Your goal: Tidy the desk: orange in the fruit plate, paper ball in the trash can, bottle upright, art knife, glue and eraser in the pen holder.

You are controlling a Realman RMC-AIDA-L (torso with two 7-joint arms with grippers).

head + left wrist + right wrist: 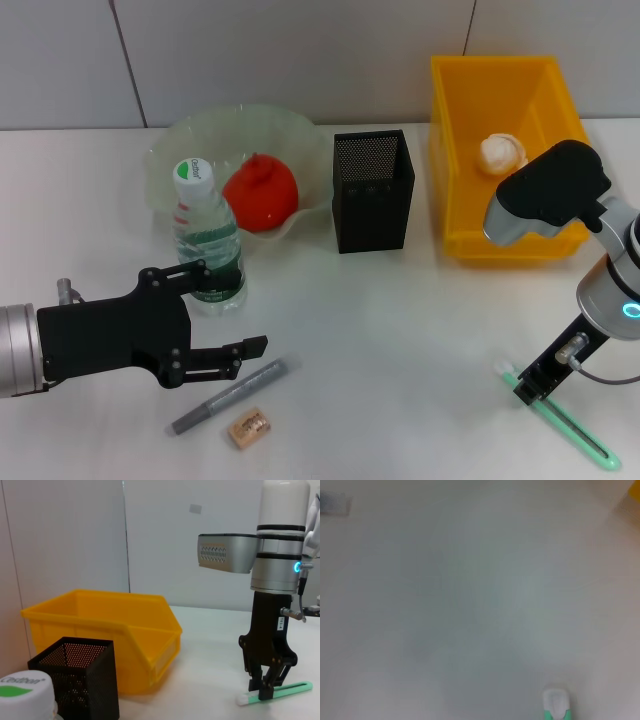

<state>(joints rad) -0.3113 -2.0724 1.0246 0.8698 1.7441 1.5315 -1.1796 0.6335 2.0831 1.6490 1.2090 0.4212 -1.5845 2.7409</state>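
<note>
The clear bottle with a white cap stands upright; its cap shows in the left wrist view. My left gripper is open and empty just in front of the bottle. The orange lies in the glass fruit plate. The paper ball lies in the yellow bin. A grey pen-shaped tool and a tan eraser lie on the table. My right gripper points down, shut on a green stick-shaped tool, also in the left wrist view.
The black mesh pen holder stands between the plate and the bin, and shows in the left wrist view in front of the yellow bin. The white table ends at a grey wall behind.
</note>
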